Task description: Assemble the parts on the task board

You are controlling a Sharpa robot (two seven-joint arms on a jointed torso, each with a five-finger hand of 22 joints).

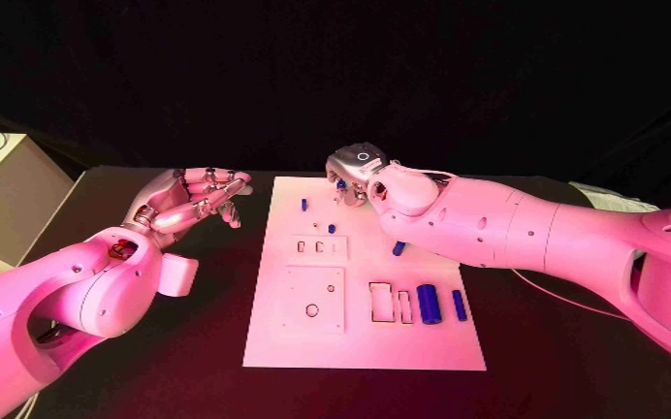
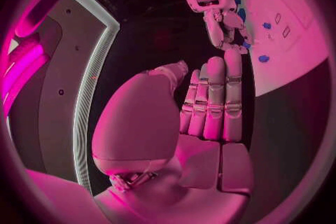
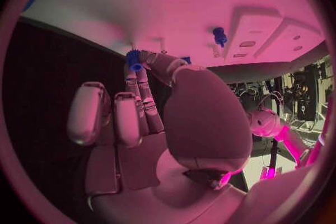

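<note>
Black table (image 1: pixel 154 380), dark backdrop, white task board (image 1: pixel 357 341) lying in the middle of it.

Head view: six blue parts countable on the board. One small peg (image 1: pixel 303 204) and one small stub (image 1: pixel 332 228) stand near the far-left corner. One short piece (image 1: pixel 399 247) lies by the right edge, partly under the right arm. One fat cylinder (image 1: pixel 430 304) and one thin bar (image 1: pixel 459 305) lie side by side near the right edge, toward the near end. The sixth, a blue peg (image 1: pixel 341 185), is at the far edge in the right hand (image 1: pixel 358 172), whose fingers point down and close around it. Left hand (image 1: pixel 189 201) is off the board, beside its far-left corner, turned toward the board, fingers side by side, holding nothing.

Left wrist view: left hand (image 2: pixel 210 106) has fingers straight and side by side, nothing in them. Right hand (image 2: pixel 224 22) is across at the board (image 2: pixel 294 61) edge, with blue pieces beside it.

Right wrist view: right hand (image 3: pixel 140 106) pinches the blue peg (image 3: pixel 133 60) at the fingertips, against the board (image 3: pixel 175 5). One more blue piece (image 3: pixel 219 35) stands on the board nearby.
</note>
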